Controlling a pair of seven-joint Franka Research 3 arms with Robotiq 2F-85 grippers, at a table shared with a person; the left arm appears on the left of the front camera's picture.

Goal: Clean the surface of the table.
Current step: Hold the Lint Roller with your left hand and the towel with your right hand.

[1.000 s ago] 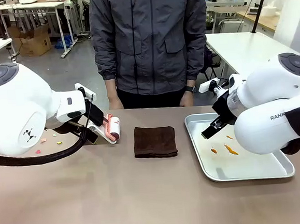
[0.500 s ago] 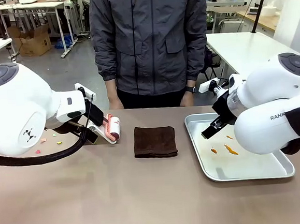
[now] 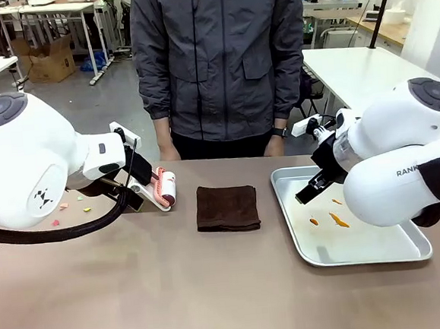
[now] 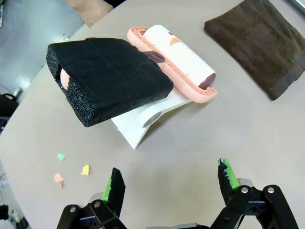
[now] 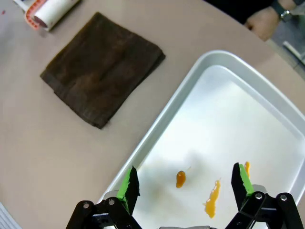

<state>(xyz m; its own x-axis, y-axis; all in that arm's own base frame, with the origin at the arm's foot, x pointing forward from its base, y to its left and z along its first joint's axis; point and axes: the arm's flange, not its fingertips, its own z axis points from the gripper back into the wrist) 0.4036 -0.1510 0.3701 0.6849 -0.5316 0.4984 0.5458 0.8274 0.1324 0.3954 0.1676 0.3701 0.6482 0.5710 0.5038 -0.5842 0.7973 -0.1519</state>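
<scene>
One table with a matte brown top fills the lower half of the front view. On it lie one folded dark brown cloth at centre, one silver tray at lower right, and one lint roller at left. The roller has a pink frame and a black foam grip and rests on a white stand.

Three orange smears mark the tray floor. Three small paper scraps, green, yellow and pink, lie at the lower left of the left wrist view.

There are two grippers. The left gripper hangs over bare tabletop below the roller, its jaws wide apart and holding nothing. The right gripper hangs over the tray's smears, its jaws also apart and empty.

One person in a grey jacket stands at the far edge, upper centre. Behind are a grey floor, white tables and a cardboard box at upper left.
</scene>
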